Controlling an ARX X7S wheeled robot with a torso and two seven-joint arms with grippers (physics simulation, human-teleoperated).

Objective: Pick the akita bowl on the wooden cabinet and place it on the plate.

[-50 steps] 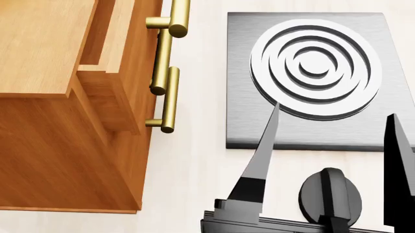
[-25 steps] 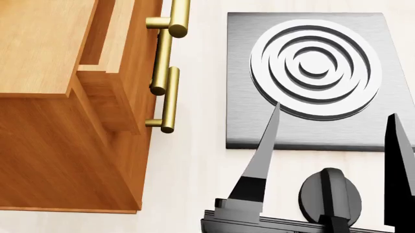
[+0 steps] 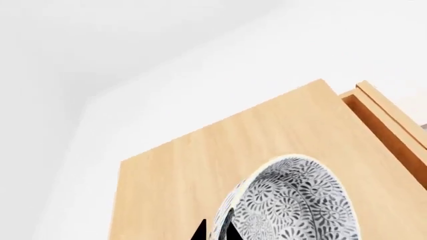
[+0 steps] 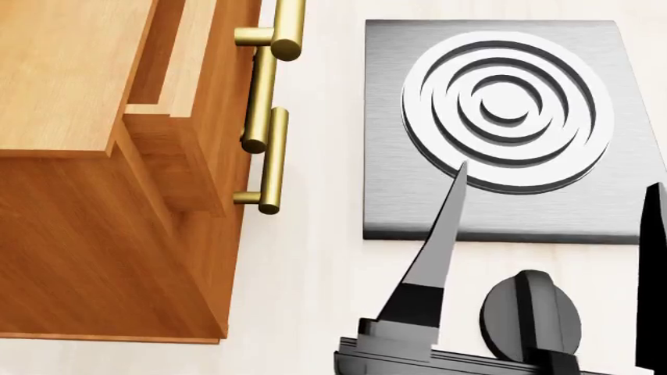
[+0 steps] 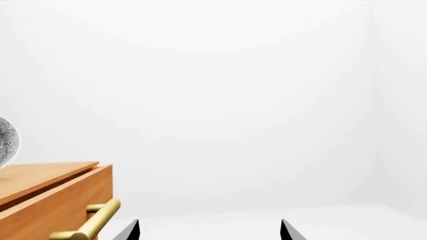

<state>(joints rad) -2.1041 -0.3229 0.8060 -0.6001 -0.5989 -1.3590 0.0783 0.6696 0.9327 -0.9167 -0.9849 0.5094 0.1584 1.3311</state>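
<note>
Akita bowl (image 3: 293, 202) cut off (bottom edge).

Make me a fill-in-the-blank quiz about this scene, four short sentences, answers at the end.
1. The bowl shows against the wooden top of the ___.
2. The left gripper has its tips at the bowl's ___.
3. The right gripper holds nothing; its jaws stand ___.
4. Near the burner sits a black ___.
Answers: cabinet; rim; open; knob.
</note>
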